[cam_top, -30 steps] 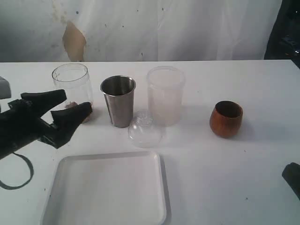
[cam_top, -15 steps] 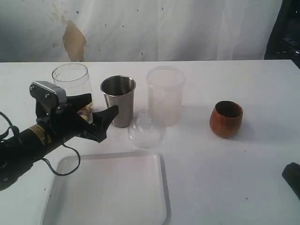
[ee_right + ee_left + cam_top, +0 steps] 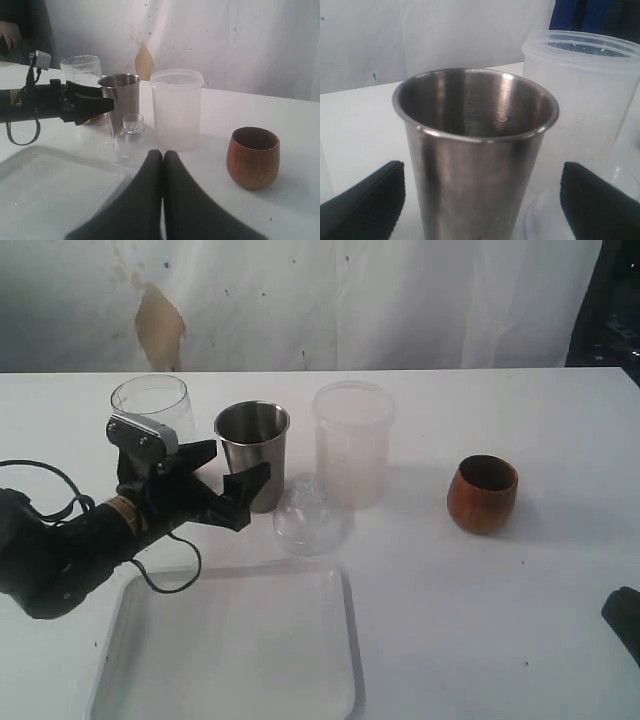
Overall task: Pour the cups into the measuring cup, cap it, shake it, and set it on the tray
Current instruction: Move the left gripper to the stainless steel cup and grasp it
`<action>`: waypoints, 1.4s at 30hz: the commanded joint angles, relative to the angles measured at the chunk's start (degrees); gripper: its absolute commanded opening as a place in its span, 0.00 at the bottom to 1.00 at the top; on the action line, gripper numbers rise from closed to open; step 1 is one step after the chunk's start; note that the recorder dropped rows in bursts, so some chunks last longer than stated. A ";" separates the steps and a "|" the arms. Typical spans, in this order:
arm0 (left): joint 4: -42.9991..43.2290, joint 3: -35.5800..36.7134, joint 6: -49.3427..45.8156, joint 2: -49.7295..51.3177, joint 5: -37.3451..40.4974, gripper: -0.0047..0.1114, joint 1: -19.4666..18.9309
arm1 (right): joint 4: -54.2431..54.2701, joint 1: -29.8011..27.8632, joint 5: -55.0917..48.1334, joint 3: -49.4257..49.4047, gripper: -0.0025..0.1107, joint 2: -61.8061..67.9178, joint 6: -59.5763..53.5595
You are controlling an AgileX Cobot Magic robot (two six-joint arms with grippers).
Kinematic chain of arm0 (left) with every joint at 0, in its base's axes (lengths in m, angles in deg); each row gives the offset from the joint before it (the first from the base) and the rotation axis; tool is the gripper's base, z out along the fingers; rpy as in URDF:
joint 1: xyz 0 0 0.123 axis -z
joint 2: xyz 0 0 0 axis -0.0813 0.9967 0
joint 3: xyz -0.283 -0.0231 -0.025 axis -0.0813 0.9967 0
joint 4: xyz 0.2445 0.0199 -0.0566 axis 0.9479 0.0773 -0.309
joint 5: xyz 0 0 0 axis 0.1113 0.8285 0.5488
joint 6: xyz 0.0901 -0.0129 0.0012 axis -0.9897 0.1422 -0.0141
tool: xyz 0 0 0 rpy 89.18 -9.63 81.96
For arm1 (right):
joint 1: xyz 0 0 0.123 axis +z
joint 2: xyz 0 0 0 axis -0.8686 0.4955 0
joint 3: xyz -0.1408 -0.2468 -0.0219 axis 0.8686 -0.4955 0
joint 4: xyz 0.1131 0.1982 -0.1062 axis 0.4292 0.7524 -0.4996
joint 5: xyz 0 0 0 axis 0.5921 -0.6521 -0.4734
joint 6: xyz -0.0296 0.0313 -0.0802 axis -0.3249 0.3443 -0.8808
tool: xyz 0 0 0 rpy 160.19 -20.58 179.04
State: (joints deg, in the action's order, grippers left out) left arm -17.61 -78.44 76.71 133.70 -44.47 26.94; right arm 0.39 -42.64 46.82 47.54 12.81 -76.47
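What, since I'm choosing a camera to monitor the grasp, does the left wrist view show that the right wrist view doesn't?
Only the left wrist view: the steel tumbler up close with its inner wall visible, and the open left gripper with its ribbed fingers flanking the tumbler, not closed on it.
Only the right wrist view: the wooden cup, the tray and the shut right gripper.
Both: the steel tumbler and the frosted container beside it.
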 commanded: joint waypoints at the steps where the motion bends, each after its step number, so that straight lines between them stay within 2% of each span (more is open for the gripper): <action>1: -0.97 -2.41 0.23 1.44 0.64 0.73 0.40 | -0.16 -0.63 -0.16 -0.38 0.02 0.14 -0.28; 15: -0.87 -9.48 1.91 4.23 7.45 0.73 0.52 | -0.16 -0.63 -0.16 -0.38 0.02 0.14 -0.28; 27: -0.56 -11.57 2.66 7.19 6.89 0.71 1.30 | -0.16 -0.63 -0.16 -0.38 0.02 0.14 -0.28; 30: -0.70 -11.57 2.66 7.19 6.32 0.61 1.30 | -0.16 -0.63 -0.16 -0.38 0.02 0.14 -0.28; 33: -0.70 -11.57 2.77 7.19 4.72 0.45 1.30 | -0.16 -0.63 -0.16 -0.38 0.02 0.14 -0.28; 39: -0.70 -11.57 2.86 7.08 3.32 0.04 1.30 | -0.16 -0.63 -0.16 -0.38 0.02 0.14 -0.28; 42: -0.70 -10.83 2.86 7.08 0.60 0.04 1.30 | -0.16 -0.63 -0.16 -0.38 0.02 0.14 -0.28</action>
State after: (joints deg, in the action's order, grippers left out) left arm -18.00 -89.49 79.23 141.07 -38.26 28.06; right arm 0.39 -42.64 46.82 47.54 12.81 -76.47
